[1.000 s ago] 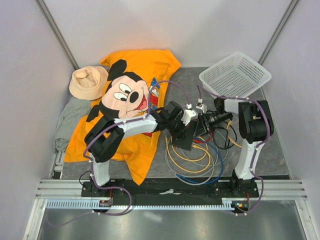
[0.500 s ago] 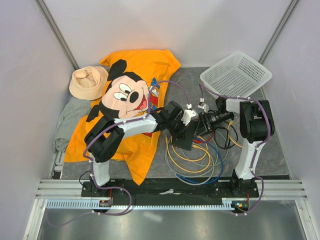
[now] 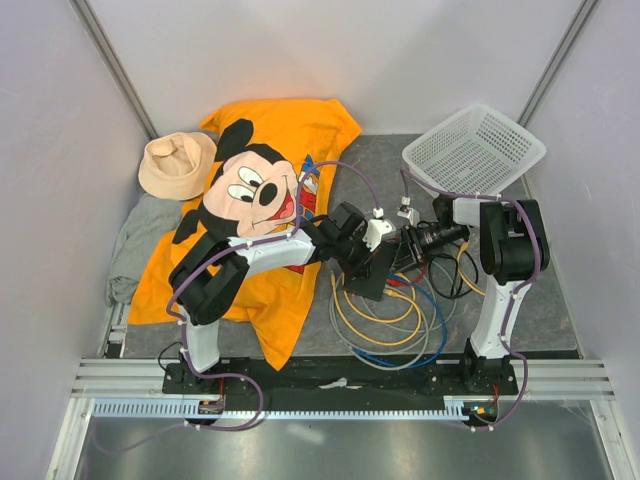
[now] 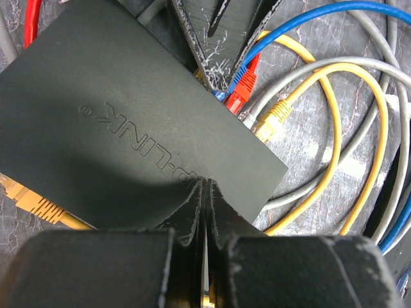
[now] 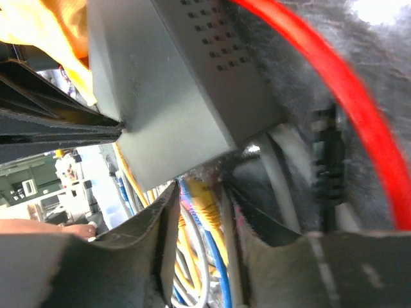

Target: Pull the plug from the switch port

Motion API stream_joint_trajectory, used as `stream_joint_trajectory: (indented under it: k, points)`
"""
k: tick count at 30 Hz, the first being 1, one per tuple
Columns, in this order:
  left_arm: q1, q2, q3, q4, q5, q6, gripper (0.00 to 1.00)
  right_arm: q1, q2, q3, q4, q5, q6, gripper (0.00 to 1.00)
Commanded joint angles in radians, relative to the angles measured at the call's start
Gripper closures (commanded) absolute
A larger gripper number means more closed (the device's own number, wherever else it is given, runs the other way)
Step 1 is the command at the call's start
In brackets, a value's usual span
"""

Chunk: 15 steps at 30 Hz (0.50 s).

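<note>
Overhead view of a grey marble-patterned surface (image 3: 545,300) where two robot arms meet at the centre. The switch (image 3: 362,284), a flat matte-black box embossed TP-LINK, lies on the surface between the two grippers, amid a loose coil of yellow, blue and grey network cables (image 3: 395,325).

The left gripper (image 4: 205,187) reaches in from the left. Its two fingers are pressed flat against each other, with only a thin seam between them. Their tips rest on the top face of the switch at its near edge.

The right gripper (image 4: 220,78) comes in from the opposite side, at the long edge where the cables enter. Its dark, scuffed fingers form a narrow V, the tips at a blue plug (image 4: 236,78) and a red plug (image 4: 243,97) that sit side by side in the ports. In the right wrist view a yellow plug (image 5: 204,200) and a blue cable show in the narrow gap between those fingers. Whether the fingers actually clamp a plug cannot be told.

Another yellow plug (image 4: 275,119) sits in the port edge, in line with the other plugs. A red cable (image 5: 327,90) curves past the switch.

To the left lies an orange Mickey Mouse T-shirt (image 3: 285,135), with a beige hat (image 3: 177,165) and a grey cloth (image 3: 135,245) beside it. A white mesh basket (image 3: 475,148) stands at the far right.
</note>
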Motion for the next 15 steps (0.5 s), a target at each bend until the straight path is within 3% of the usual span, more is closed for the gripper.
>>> stream_joint_trajectory:
  k: [1,6,15]
  points:
    - [0.0,0.03,-0.01,-0.059,-0.04,-0.002,0.98,-0.013,0.047,-0.003,0.082,0.075,-0.032,0.62]
    - [0.0,0.032,-0.01,-0.059,-0.038,0.001,0.98,-0.014,0.054,-0.005,0.084,0.072,-0.038,0.62]
    - [0.001,0.03,-0.01,-0.057,-0.035,0.001,0.99,-0.031,0.073,0.004,0.133,0.097,0.054,0.72]
